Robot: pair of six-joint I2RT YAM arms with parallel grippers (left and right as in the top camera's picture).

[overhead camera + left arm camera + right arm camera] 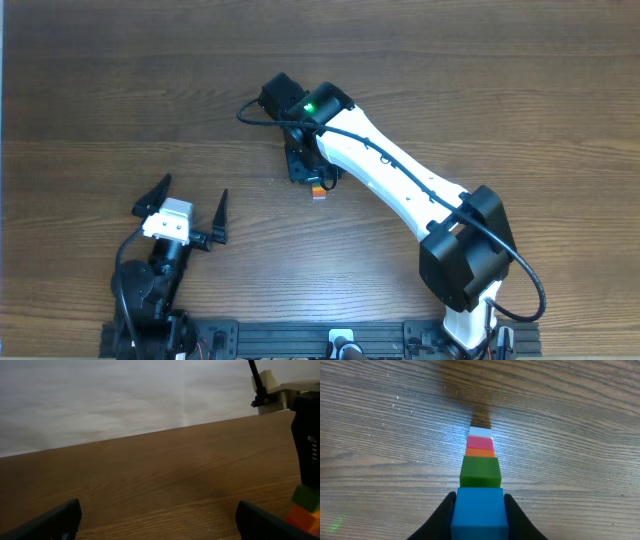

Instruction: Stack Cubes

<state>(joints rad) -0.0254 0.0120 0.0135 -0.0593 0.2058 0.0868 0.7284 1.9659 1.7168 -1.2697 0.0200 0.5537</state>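
Blue cube [479,515] clamped between the right gripper [479,500] fingers, directly over green cube [480,471] topping a stack of orange cube [480,452], pink cube [480,443], white cube [480,432], mid wooden table [570,435], left gripper [195,186] well apart, fingers spread wide

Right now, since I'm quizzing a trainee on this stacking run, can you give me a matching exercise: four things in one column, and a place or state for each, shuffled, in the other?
Things
1. blue cube
2. green cube
3. white cube
4. left hand

Places or states
A. bottom of the stack
B. open, near its own arm's base
C. gripped by the right hand
D. directly above the orange cube

Pairs: 1-C, 2-D, 3-A, 4-B
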